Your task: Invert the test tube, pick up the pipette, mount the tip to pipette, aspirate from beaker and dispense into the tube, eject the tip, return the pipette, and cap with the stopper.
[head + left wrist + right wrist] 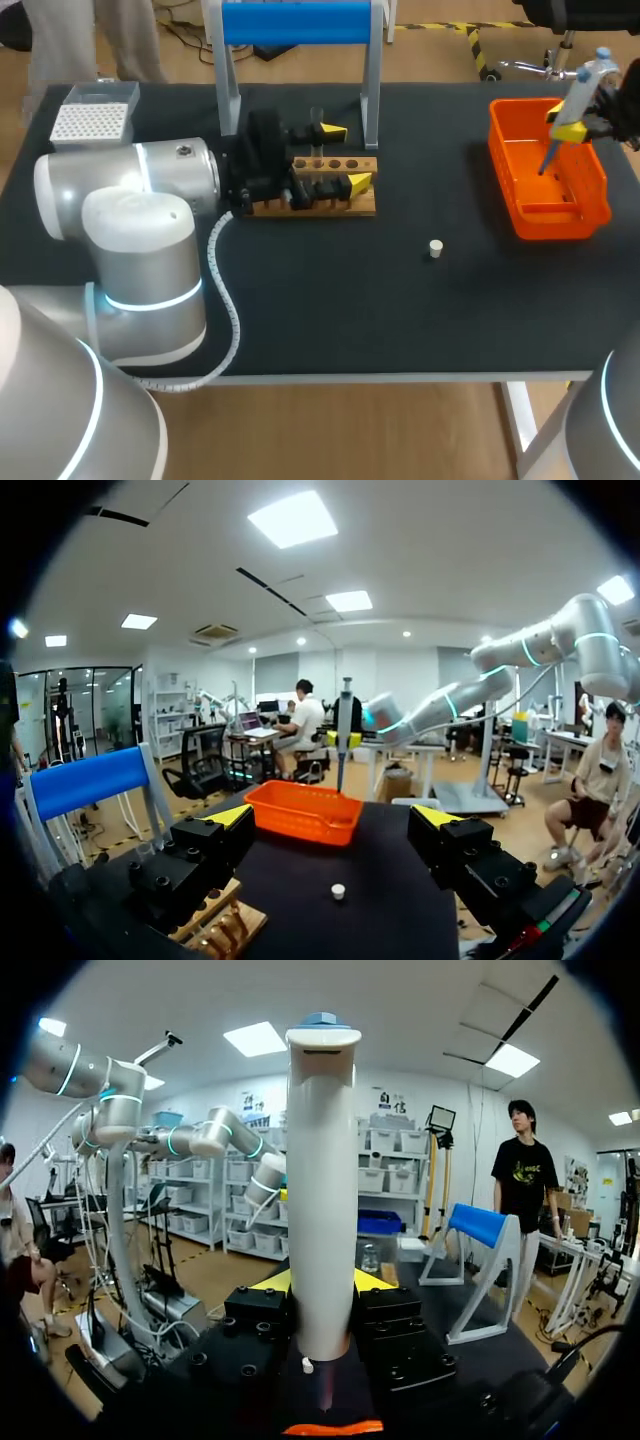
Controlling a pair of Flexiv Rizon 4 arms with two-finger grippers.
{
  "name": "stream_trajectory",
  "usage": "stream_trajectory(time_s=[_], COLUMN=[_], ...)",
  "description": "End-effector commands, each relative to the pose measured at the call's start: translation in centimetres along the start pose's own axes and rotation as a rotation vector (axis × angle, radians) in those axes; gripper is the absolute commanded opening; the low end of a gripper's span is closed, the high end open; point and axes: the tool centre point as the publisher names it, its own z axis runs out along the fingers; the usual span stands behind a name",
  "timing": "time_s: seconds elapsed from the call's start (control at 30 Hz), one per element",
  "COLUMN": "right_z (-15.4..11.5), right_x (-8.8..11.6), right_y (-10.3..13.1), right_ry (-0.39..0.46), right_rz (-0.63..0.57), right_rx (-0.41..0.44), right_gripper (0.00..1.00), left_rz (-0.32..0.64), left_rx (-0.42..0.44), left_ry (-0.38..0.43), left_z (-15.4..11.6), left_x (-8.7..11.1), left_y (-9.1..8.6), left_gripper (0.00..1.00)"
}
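No writing, label, number or sign can be read on anything on the table.

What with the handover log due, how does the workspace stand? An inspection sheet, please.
Surface: black table, no spill seen.
Job's things: pipette held upright over the orange basket; white stopper loose on the table; wooden rack near the middle; tip box at the far left corner; blue-bar stand behind the rack.
Clutter: nothing seen.
Grippers: left end effector open at the rack, holding nothing; right end effector shut on the pipette.
Cables: white ribbed cable looping off the left arm.
Surroundings: nothing seen reaching over the table.
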Motion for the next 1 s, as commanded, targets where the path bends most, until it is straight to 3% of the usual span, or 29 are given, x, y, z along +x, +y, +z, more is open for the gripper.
stream_trajectory(time_s=[0.03, 0.43, 1.0], right_z=[2.4, 8.6, 17.2], right_x=[0.7, 1.4, 1.2], right_y=[0.9, -0.2, -1.3], right_ry=[-0.011, 0.014, 0.093], right_rz=[0.002, -0.004, 0.008], right_rx=[0.039, 0.091, 0.087], right_gripper=[0.0, 0.0, 0.0], left_rz=[0.001, 0.001, 0.001], left_rx=[0.001, 0.001, 0.001], left_ry=[-0.004, -0.004, -0.004], left_z=[0.2, 0.2, 0.2], left_x=[0.0, 0.0, 0.0], left_y=[0.1, 0.1, 0.1], left_gripper=[1.0, 1.0, 1.0])
